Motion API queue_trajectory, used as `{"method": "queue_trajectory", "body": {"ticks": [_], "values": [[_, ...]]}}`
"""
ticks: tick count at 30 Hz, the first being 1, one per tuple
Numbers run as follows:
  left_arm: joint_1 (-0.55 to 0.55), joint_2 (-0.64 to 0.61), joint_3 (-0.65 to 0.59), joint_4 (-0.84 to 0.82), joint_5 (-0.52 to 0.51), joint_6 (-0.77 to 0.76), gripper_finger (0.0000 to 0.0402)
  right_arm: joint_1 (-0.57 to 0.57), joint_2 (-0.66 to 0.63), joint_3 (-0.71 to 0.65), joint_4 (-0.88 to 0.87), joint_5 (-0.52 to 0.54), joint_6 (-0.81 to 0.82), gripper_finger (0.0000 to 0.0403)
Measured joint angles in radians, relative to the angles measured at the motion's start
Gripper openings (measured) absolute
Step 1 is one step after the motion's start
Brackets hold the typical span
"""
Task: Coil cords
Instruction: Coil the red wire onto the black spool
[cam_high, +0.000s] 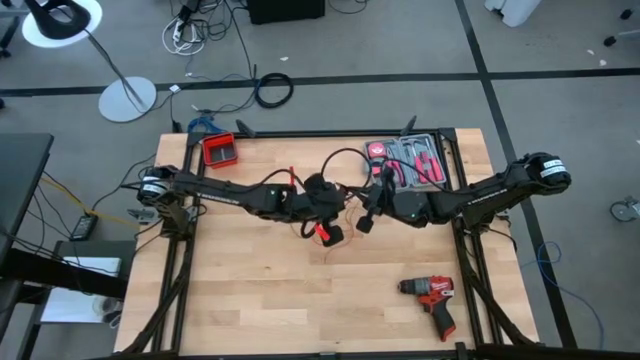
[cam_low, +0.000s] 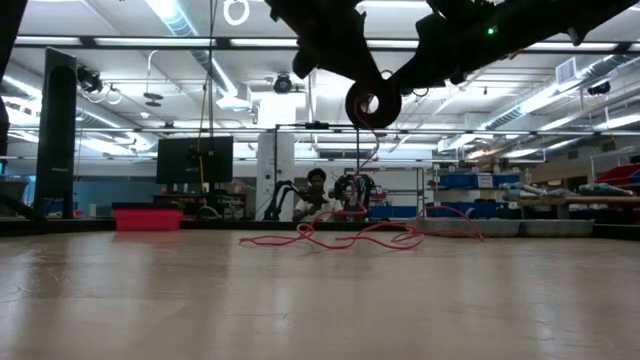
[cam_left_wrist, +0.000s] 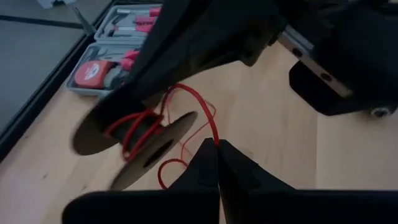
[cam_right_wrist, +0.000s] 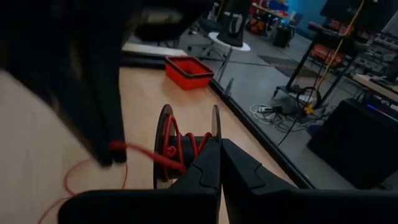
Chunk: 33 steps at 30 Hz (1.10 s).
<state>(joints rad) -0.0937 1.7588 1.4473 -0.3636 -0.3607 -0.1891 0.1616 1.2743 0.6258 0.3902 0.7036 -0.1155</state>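
From above, both arms reach in toward mid-bench, left gripper and right gripper nearly meeting, fingers closed, with the red cord looping on the bench by the grippers; a drill sits near the front right corner. Low view: a black spool hangs in the air, cord trailing flat across the bench. Left wrist: the left pinches the wire by the spool; right wrist: the right grips the spool, axle level, red bin beyond.

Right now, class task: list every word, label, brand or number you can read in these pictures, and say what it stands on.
None can be read.
Drill: no marking legible.
Tool case: a round red label shows, its print too blurred to read.
Red bin: no text visible.
Spool of red wire: no label visible.
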Motion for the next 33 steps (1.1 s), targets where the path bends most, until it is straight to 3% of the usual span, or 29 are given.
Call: {"method": "queue_trajectory", "body": {"ticks": [18, 27, 33], "values": [[0.000, -0.001, 0.065, -0.388, -0.106, 0.007, 0.0001, -0.003, -0.016, 0.000, -0.134, -0.217, -0.011, 0.0000], [-0.037, -0.001, 0.025, -0.364, -0.079, 0.028, 0.0001, -0.006, -0.121, 0.000, -0.135, -0.314, 0.053, 0.0000], [-0.047, -0.002, -0.045, -0.234, -0.014, 0.028, 0.0001, -0.007, -0.165, 0.000, -0.157, -0.325, 0.069, 0.0000]]}}
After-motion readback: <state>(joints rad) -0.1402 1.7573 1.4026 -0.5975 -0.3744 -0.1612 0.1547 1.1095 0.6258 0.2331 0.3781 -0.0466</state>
